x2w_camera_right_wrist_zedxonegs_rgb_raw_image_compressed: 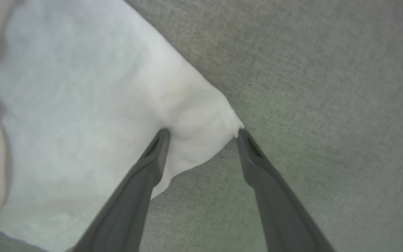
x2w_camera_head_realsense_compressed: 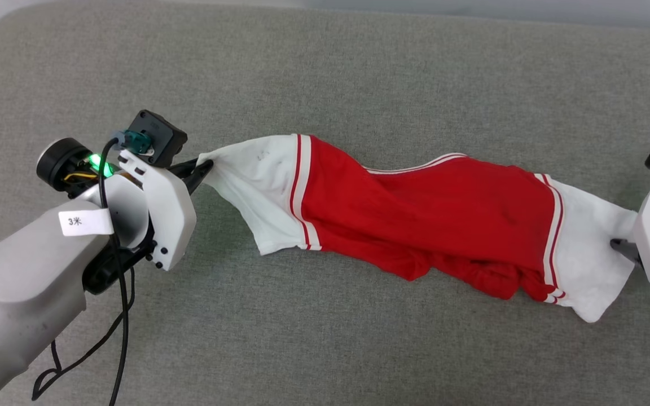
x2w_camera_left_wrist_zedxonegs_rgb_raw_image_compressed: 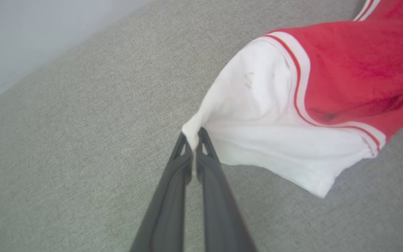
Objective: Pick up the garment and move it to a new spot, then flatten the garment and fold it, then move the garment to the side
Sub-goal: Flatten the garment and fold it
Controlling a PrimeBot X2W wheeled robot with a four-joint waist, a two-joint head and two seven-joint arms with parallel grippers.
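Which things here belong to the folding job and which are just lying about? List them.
Job: jersey; left tool, shut on one white sleeve; right tool, open astride the other sleeve.
Lying about: grey cushion; black cable; paper tag.

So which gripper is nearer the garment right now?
Left. The left gripper is shut on the tip of one white sleeve of the garment. The right gripper is open, straddling the corner of the other sleeve without clamping it.
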